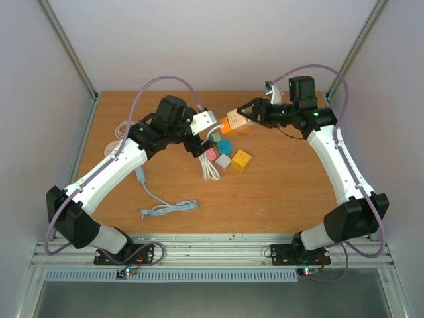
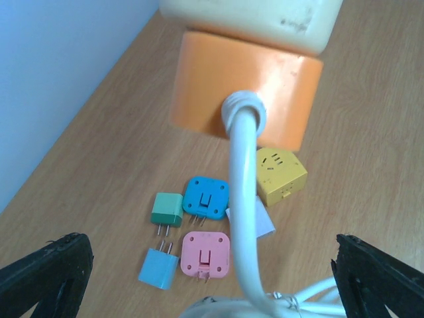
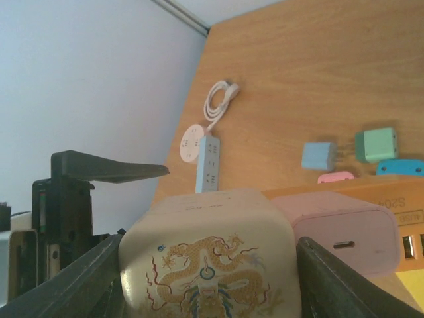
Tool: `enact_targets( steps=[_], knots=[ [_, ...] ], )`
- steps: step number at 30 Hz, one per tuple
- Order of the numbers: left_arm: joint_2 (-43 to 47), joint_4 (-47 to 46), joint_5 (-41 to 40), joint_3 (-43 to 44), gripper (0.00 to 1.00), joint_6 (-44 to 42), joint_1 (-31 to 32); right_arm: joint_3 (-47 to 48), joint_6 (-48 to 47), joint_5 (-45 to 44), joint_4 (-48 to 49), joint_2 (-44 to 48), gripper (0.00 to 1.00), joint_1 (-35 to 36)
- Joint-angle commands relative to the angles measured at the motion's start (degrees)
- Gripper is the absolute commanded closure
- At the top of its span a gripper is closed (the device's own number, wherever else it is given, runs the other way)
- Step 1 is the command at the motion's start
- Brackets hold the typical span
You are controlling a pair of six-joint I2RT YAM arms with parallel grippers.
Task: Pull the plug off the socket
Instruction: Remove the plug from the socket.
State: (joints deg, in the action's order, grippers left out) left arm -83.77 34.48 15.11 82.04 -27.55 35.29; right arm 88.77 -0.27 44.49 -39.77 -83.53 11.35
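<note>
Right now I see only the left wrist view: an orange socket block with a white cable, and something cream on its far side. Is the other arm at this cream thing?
Observer: Yes. In the right wrist view the right tool has one finger on each side of the cream plug. It is gripping it.
Operator: Is anything else on the orange socket block?
Observer: Yes. A pink charger sits on the orange socket block, right beside the cream plug.
Operator: Is there any other socket on the table?
Observer: Yes. A light blue power strip and a round white socket lie near the left wall.
</note>
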Motion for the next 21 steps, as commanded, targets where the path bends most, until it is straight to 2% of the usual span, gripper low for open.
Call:
enact_targets(
  steps=[1, 13, 21],
  knots=[
    [0.41, -2.26, -1.81, -1.47, 0.01, -1.15, 0.22, 3.08, 4.73, 4.05, 5.71, -1.25, 0.56, 1.13],
    [-2.57, -2.31, 0.75, -0.82, 0.01, -1.63, 0.48, -0.62, 13.05, 11.23, 12.13, -5.07, 0.56, 2.88],
    [-4.04, -1.63, 2.78, 0.75, 0.01, -1.64, 0.48, -2.44, 15.12, 14.09, 13.82, -5.49, 0.56, 3.84]
  ],
)
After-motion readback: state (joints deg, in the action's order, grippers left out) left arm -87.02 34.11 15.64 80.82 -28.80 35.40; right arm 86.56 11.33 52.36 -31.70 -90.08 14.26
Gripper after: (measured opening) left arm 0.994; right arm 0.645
